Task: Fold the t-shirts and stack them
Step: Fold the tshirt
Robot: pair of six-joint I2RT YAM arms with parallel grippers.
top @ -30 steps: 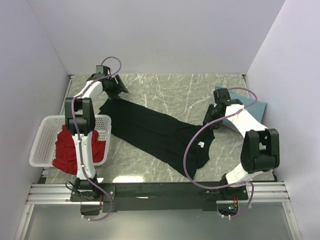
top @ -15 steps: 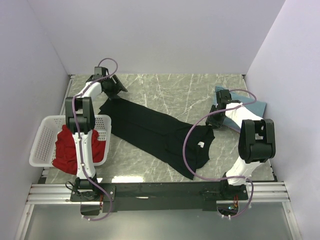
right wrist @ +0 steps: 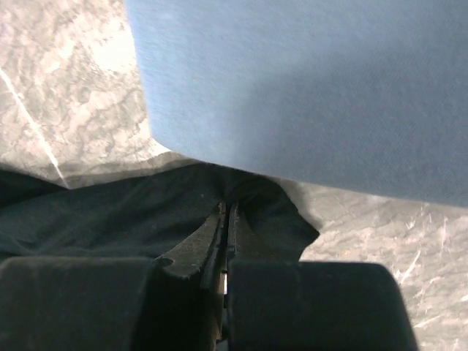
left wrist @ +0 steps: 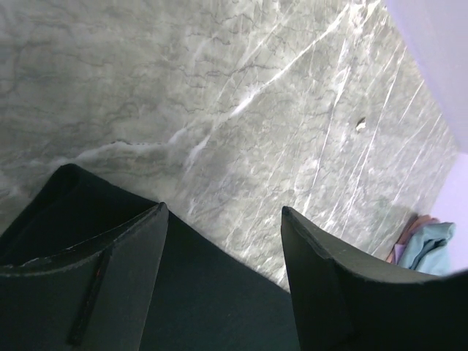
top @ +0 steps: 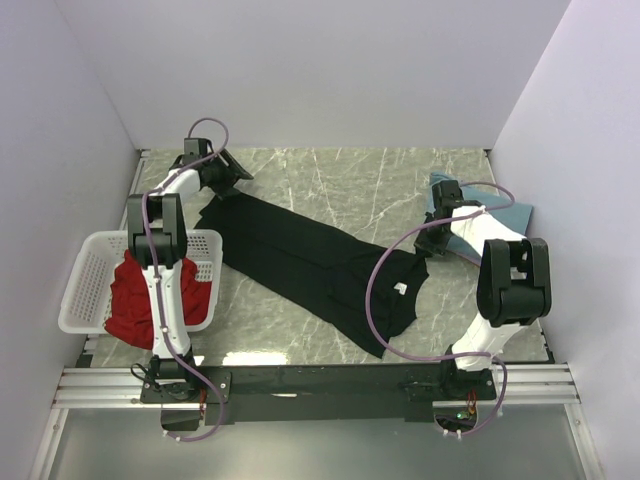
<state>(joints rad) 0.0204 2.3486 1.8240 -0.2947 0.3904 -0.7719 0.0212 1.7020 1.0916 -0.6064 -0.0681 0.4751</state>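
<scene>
The large black t-shirt lies spread diagonally across the table, its small white mark near the right end. My left gripper is open and empty just above the shirt's far-left corner; the left wrist view shows its fingers straddling black cloth. My right gripper is shut on the shirt's right edge; the right wrist view shows the jaws pinching black cloth. The dusty-blue t-shirt lies folded at the far right, close ahead. The red t-shirt sits in the basket.
A white latticed basket stands at the table's left edge beside the left arm. Pale walls close in the table on three sides. A black rail runs along the near edge. The blue shirt also shows in the left wrist view.
My right arm has come down slightly and shut its gripper on black cloth. My left gripper has shifted slightly to the left.
</scene>
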